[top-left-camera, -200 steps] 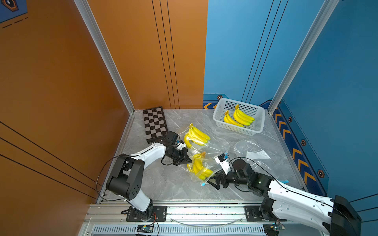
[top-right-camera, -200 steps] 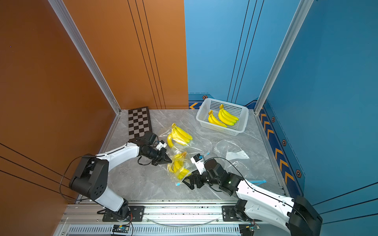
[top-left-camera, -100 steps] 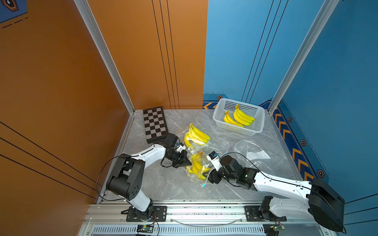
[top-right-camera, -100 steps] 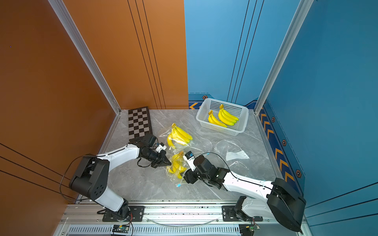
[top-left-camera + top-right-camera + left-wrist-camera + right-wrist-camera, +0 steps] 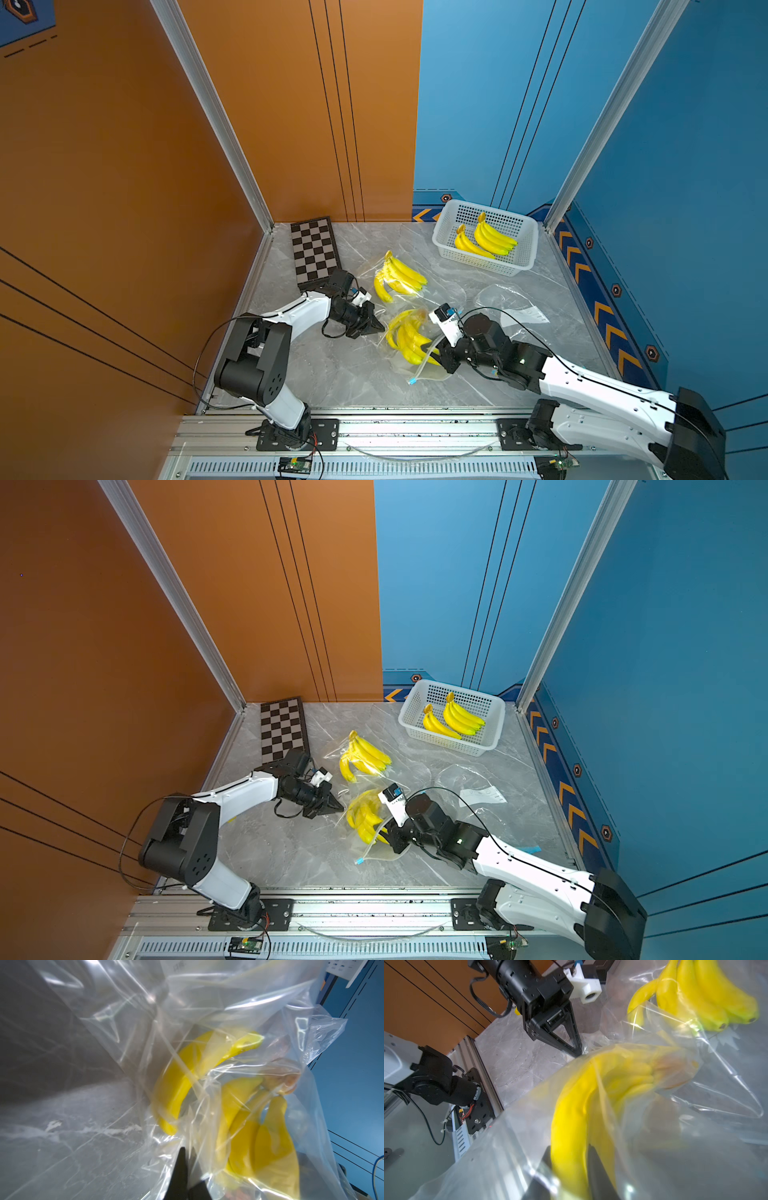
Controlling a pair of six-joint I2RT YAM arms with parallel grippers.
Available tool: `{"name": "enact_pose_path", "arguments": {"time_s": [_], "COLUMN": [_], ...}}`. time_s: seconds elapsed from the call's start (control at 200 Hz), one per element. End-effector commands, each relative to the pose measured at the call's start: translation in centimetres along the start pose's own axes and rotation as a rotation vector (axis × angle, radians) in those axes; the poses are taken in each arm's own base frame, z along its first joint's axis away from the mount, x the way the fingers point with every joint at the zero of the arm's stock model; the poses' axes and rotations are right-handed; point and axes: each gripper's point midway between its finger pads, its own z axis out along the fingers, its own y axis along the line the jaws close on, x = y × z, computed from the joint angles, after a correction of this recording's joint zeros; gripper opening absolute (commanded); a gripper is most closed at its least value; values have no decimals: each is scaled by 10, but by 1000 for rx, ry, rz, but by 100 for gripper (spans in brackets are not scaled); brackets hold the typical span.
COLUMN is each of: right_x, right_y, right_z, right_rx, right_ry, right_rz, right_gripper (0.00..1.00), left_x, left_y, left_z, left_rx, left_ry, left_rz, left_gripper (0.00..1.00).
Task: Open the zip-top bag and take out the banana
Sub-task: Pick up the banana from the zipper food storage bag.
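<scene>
A clear zip-top bag (image 5: 428, 374) lies at the front middle of the marble floor with a bunch of yellow bananas (image 5: 405, 336) inside; both top views show it. My left gripper (image 5: 380, 327) is shut on the bag's far left edge, the film pinched between its black fingertips (image 5: 182, 1159). My right gripper (image 5: 436, 347) reaches into the bag's near right side. Its two fingers stand either side of one banana (image 5: 571, 1105) and press on it. The bag (image 5: 207, 1012) is crumpled around the bunch (image 5: 245, 1126).
A second bagged banana bunch (image 5: 399, 276) lies just behind. A white basket (image 5: 528, 232) holding bananas sits at the back right. A chessboard (image 5: 313, 249) lies at the back left, and an empty clear bag (image 5: 507, 299) on the right. Walls enclose three sides.
My right gripper has stayed at the bag and its jaws have closed around a banana. The left gripper has kept its pinch on the bag.
</scene>
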Motion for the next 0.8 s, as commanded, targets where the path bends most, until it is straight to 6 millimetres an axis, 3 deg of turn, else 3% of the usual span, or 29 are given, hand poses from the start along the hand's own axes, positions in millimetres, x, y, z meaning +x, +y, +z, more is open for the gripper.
{"name": "enact_pose_path", "arguments": {"time_s": [0.0, 0.145, 0.29, 0.455, 0.581, 0.701, 0.796], "right_x": [3, 11, 10, -3, 7, 20, 18], "right_y": [-4, -5, -21, -38, -23, -6, 8], "right_z": [-22, -49, -68, -64, -65, -95, -118], "right_rx": [17, 6, 58, 82, 36, 30, -18], "right_ry": [19, 18, -54, -198, -84, 42, 46], "right_rz": [58, 135, 233, 418, 485, 485, 502], "right_gripper": [22, 23, 23, 20, 20, 23, 24], "left_x": [-8, -21, -29, -18, -21, -34, -50], "left_y": [1, 6, 10, -10, -15, -13, -4], "left_z": [-2, -5, -4, 6, 4, -7, -21], "left_rx": [0, -14, -29, -26, -41, -42, -55], "left_ry": [-3, -29, -41, -16, -47, -94, -155], "left_rz": [-8, -22, -34, 29, 30, 4, -41], "left_gripper": [0, 0, 0, 0, 0, 0, 0]}}
